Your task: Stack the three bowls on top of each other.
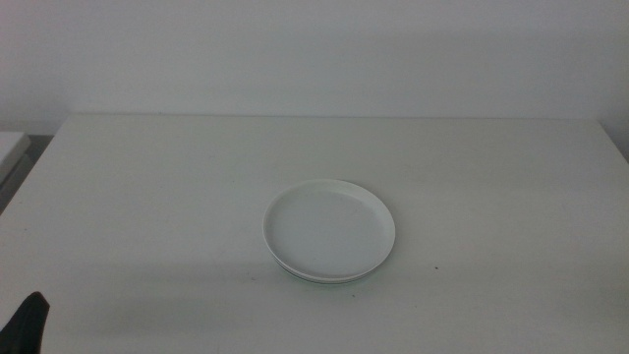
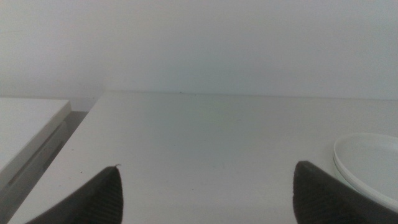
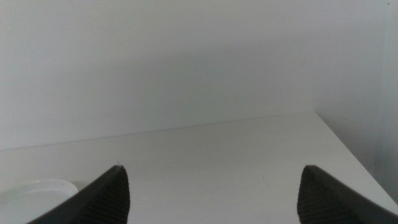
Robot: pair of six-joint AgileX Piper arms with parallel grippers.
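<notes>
The bowls (image 1: pixel 329 231) sit near the middle of the counter (image 1: pixel 147 187) as one low pile: a white one on top, with the thin edge of at least one more showing under its near rim, faintly greenish. I can't count three rims from here, so whether all three are nested is hard to say. Judging by how things lie, the stacking looks finished — or as good as.

Both arms are pulled back. The left end effector (image 2: pixel 205 193) hangs well above the counter's near left part, jaws spread wide with nothing between them. The right end effector (image 3: pixel 211 193) is likewise wide open and empty, off to the pile's right side.

If anything remains, I'd guess it is only a check that the pile sits square — no fresh grasp seems called for.

The middle view alone shows the whole pile and the lower rim. It catches just a dark tip of the left end effector at its bottom corner, and nothing of the right. Each wrist view shows its own jaws plus a sliver of the white rim, and the left one also shows a pale surface beside the counter (image 2: pixel 25 124).
</notes>
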